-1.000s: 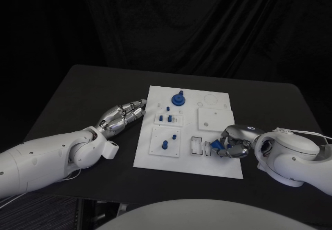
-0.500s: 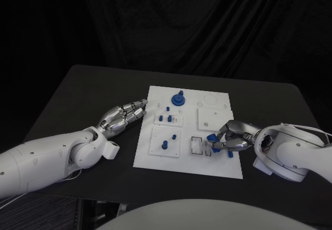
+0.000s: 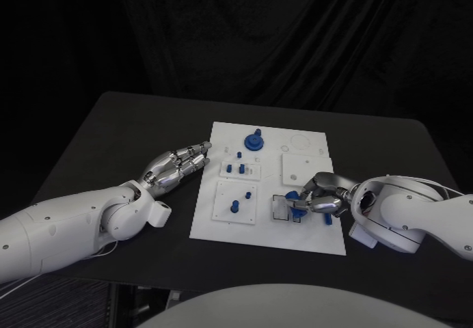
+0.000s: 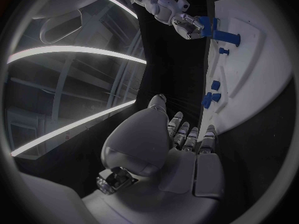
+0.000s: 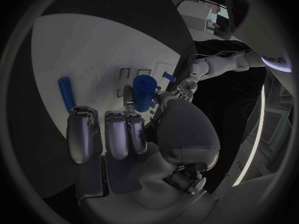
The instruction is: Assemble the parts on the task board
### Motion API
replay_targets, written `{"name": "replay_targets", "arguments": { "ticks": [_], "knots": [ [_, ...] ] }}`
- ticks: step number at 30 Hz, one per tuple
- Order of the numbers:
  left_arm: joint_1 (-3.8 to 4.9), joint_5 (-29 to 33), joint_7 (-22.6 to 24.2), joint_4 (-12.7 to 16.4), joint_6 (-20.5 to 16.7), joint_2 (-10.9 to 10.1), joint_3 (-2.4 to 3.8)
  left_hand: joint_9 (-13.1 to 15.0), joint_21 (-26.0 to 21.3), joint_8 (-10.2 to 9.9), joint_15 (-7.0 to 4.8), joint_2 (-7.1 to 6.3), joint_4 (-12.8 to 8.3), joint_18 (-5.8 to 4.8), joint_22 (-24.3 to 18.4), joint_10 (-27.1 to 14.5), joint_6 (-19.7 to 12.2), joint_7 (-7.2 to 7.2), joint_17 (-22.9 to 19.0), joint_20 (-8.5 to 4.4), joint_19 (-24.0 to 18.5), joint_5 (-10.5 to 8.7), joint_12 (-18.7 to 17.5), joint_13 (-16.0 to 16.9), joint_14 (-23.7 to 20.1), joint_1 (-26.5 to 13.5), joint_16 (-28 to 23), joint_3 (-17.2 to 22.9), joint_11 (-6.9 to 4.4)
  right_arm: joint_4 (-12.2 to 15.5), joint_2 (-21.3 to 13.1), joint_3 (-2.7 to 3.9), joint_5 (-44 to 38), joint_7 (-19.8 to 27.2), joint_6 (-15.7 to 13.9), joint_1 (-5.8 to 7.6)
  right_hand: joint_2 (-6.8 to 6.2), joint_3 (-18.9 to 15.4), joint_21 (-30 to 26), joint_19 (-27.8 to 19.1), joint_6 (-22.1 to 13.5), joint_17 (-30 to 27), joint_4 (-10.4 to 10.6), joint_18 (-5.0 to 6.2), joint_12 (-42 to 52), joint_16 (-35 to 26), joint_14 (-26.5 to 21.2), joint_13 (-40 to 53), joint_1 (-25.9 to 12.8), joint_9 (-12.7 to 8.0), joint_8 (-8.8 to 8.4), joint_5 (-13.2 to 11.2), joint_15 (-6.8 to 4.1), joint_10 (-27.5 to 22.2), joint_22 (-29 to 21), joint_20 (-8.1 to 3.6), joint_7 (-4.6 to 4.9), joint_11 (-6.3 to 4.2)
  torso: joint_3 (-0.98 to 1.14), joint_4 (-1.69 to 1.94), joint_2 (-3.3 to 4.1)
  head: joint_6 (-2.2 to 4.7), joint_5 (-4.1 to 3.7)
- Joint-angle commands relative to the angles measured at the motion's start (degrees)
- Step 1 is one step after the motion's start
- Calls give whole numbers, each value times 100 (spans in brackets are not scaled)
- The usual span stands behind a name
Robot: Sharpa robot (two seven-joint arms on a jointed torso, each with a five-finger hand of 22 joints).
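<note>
Your right robot hand [image 3: 317,201] has slid left over the task board [image 3: 305,164], pinching a small blue peg [image 5: 142,93]. It looks hard, light and slippery; hold its middle. Your left robot hand [image 3: 176,166] rests open.

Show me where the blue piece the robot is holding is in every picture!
Head view: the blue part is in the right hand, over the task board.
Left wrist view: it is far off, by that hand.
Right wrist view: it is mid-circle.
Shared landmark: the white board.
</note>
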Motion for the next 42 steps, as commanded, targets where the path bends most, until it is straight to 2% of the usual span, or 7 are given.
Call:
{"name": "replay_targets", "arguments": {
  "ticks": [1, 9, 13, 18, 30, 32, 42],
  "knots": [
    [-11, 19, 63, 5, 41, 13, 5, -2, 13, 10, 32, -2, -3, 66, 5, 6, -12, 15, -5, 53, -2, 24, 34, 6, 8, 68, -39, 42, 31, -45, 50, 1, 148, 19, 41, -3, 0, 272, -45, 300, -24, 943, -234, -18, 15, -38, 488, 1510, -88, 0, 6, -50, -22, 597, 1295, -21, -17, -7, 4, -6, -6, -1, 11],
    [-13, 19, 61, -10, 52, 28, 5, -2, 13, 10, 32, -2, -3, 66, 5, 6, -12, 15, -5, 53, -2, 24, 34, 6, 8, 68, -39, 42, 31, -150, 233, 1, 153, -34, 211, -6, 25, 147, -82, 281, -89, 899, -106, -8, 15, -57, 479, 1510, -209, -14, -31, -310, -1, 597, 1282, -4, 14, 20, 15, -3, -13, -1, -5],
    [-14, 19, 61, -13, 58, 34, 5, -2, 13, 10, 32, -2, -3, 66, 5, 6, -12, 15, -5, 53, -2, 24, 34, 6, 8, 68, -39, 42, 31, -200, 314, 1, 153, -44, 292, -14, 46, 23, -110, 268, -114, 868, 25, -1, 15, -71, 473, 1510, -323, -41, -64, -667, 19, 597, 1272, 14, 35, 40, 16, 0, -12, -1, 2],
    [-16, 19, 57, -21, 65, 36, 5, -2, 14, 10, 35, 2, -7, 66, 7, 2, -16, 16, -5, 57, -1, 24, 29, 5, 8, 71, -39, 46, 30, -239, 368, 1, 153, -56, 359, -23, 55, -102, -154, 247, -135, 847, 91, 11, 15, -80, 469, 1510, -403, -68, -92, -951, 28, 597, 1257, 25, 46, 51, 15, -13, -6, -1, 23],
    [-25, 19, 52, -32, 79, 39, 5, -2, 14, 10, 35, 2, -7, 66, 7, 2, -16, 16, -5, 57, -1, 24, 29, 5, 8, 71, -39, 46, 30, -254, 375, 1, 153, -75, 332, -29, 111, -448, -159, 248, -128, 865, 105, 12, 15, -67, 474, 1510, -687, -109, -107, -1592, 31, 597, 1256, 33, 45, 54, 21, -17, -10, -1, 32],
    [-26, 19, 51, -31, 79, 37, 5, -2, 14, 10, 35, 2, -7, 66, 7, 2, -16, 16, -5, 57, -1, 24, 29, 5, 8, 71, -39, 46, 30, -254, 369, 1, 153, -83, 318, -29, 167, -546, -154, 252, -123, 870, 113, 10, 15, -63, 476, 1510, -785, -117, -105, -1775, 30, 597, 1258, 32, 43, 52, 21, -13, -11, -1, 27],
    [-36, 19, 42, -34, 89, 25, 5, -2, 14, 9, 41, 7, -11, 66, 7, -1, -22, 22, -5, 64, 0, 23, 30, 5, 8, 73, -39, 52, 31, -222, 302, 0, 5, -46, 183, -31, 355, -712, -160, 251, -111, 866, 131, 12, 15, -62, 475, 1510, -1077, -127, -94, -1879, 29, 597, 1257, 32, 40, 50, 17, -22, -12, -1, 49]
  ]
}}
